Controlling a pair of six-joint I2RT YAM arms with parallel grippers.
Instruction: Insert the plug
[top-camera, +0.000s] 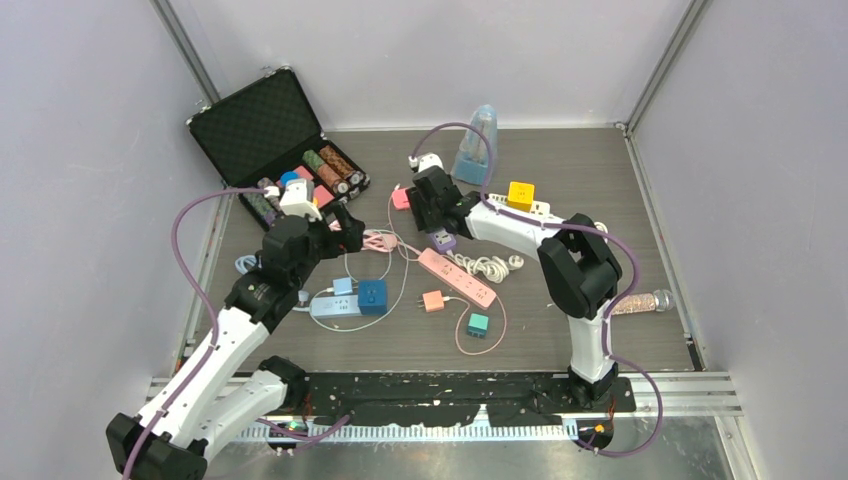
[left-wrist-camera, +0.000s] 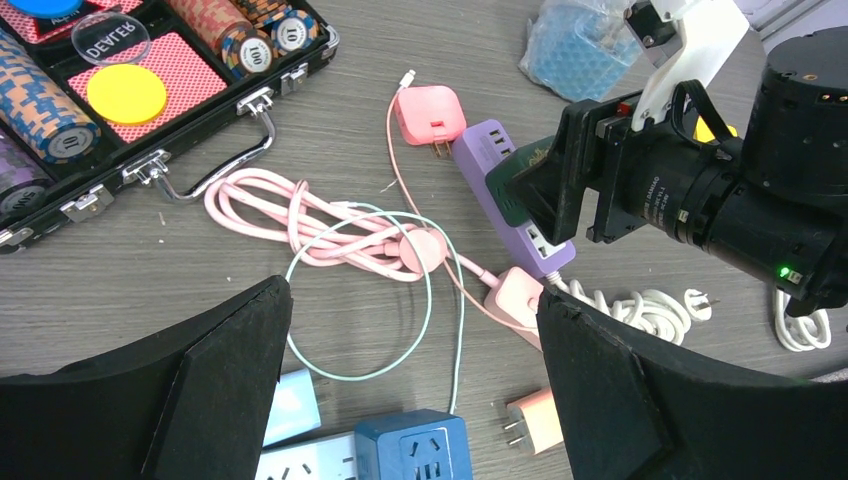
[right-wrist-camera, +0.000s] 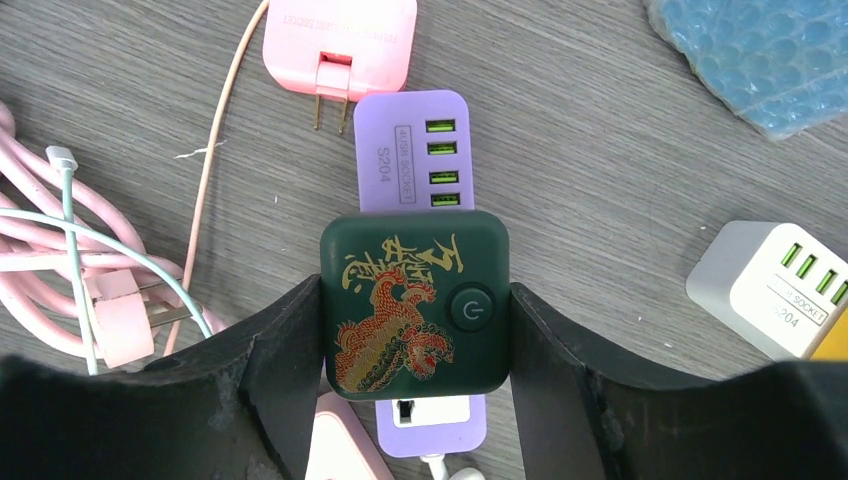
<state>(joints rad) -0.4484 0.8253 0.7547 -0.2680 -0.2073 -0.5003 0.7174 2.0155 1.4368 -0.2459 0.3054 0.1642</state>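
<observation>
A dark green plug (right-wrist-camera: 414, 300) with a gold and red dragon print and a round power button sits between the fingers of my right gripper (right-wrist-camera: 415, 293), which is shut on its two sides. It is directly over the purple power strip (right-wrist-camera: 405, 150), covering the strip's middle; its prongs are hidden, so I cannot tell whether they are in the socket. From above, the right gripper (top-camera: 432, 205) is at the table's centre back, over the purple strip (top-camera: 443, 240). My left gripper (left-wrist-camera: 412, 295) hangs open above loose cables, empty, looking toward the green plug (left-wrist-camera: 525, 180).
A pink plug (right-wrist-camera: 340, 40) lies beside the purple strip's far end. A pink power strip (top-camera: 458, 277), blue cube socket (left-wrist-camera: 415, 445), orange charger (left-wrist-camera: 535, 420), coiled white cable (left-wrist-camera: 640, 305), coiled pink cable (left-wrist-camera: 300, 215) and open poker-chip case (top-camera: 270, 130) crowd the table. A white and yellow socket block (top-camera: 520, 195) sits right.
</observation>
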